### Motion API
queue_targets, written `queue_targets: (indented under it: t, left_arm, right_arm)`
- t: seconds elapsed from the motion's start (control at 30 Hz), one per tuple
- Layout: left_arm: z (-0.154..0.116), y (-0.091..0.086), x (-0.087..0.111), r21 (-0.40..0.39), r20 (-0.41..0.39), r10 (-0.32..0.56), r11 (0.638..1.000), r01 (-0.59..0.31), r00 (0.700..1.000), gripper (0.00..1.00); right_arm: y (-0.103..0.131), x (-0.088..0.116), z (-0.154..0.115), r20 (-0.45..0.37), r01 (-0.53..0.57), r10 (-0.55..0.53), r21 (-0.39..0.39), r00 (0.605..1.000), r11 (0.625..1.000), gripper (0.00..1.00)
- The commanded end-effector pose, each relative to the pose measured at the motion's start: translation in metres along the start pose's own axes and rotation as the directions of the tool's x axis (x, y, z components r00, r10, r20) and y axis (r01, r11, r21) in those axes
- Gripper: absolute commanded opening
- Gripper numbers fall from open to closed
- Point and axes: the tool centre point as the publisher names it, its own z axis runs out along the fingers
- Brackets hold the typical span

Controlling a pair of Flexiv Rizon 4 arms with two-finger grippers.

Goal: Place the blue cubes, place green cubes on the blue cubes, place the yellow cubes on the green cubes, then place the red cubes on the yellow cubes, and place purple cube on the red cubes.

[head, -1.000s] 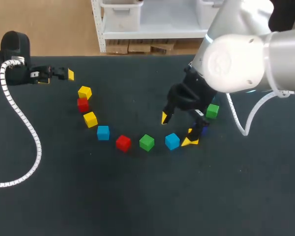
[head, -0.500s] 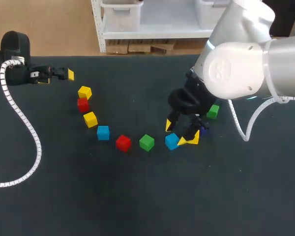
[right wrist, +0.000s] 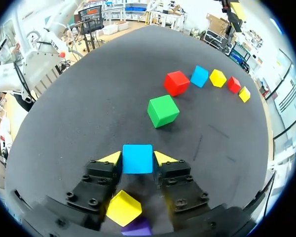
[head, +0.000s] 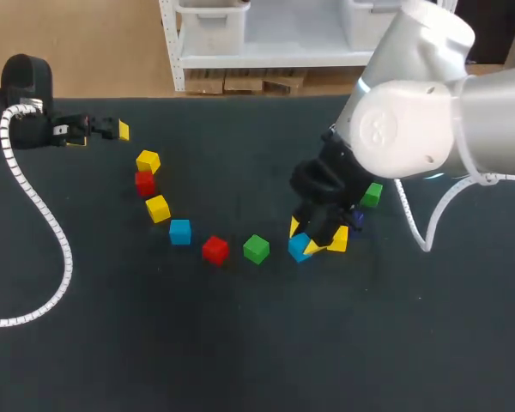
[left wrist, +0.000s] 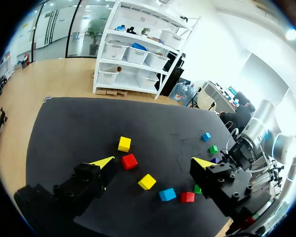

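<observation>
The blue cube (right wrist: 137, 158) is shown on the table (head: 240, 343), clasped on two sides by the yellow tips of the right gripper (right wrist: 137, 160). A green cube (right wrist: 163, 111) is seen just ahead of it. The left gripper (left wrist: 153, 162) is held wide apart and empty, near the table's far left edge.

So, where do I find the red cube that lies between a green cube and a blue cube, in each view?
Head view: red cube low in the curved row, between blue cube and green cube.
Left wrist view: red cube ahead of the jaws, close beside the blue cube.
Right wrist view: red cube ahead of the jaws, past the green cube.
Shared landmark: the blue cube next to it.
</observation>
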Motion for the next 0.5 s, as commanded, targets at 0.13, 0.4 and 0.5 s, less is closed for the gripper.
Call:
queue_targets:
  t: [0.13,0.4,0.5]
  left_arm:
    - [0.000,0.000,0.000,0.000,0.000,0.000,1.000,0.000,1.000,1.00]
    - [0.000,0.000,0.000,0.000,0.000,0.000,1.000,0.000,1.000,1.00]
    - [0.000,0.000,0.000,0.000,0.000,0.000,1.000,0.000,1.000,1.00]
  right_arm:
    - [-0.004,0.000,-0.003,0.000,-0.016,0.016,0.002,1.000,1.000,0.00]
    - [-0.011,-0.011,-0.026,0.026,-0.150,0.148,0.068,0.989,0.986,0.00]
    - [-0.017,-0.017,-0.032,0.012,-0.246,0.246,0.114,0.969,0.963,0.00]
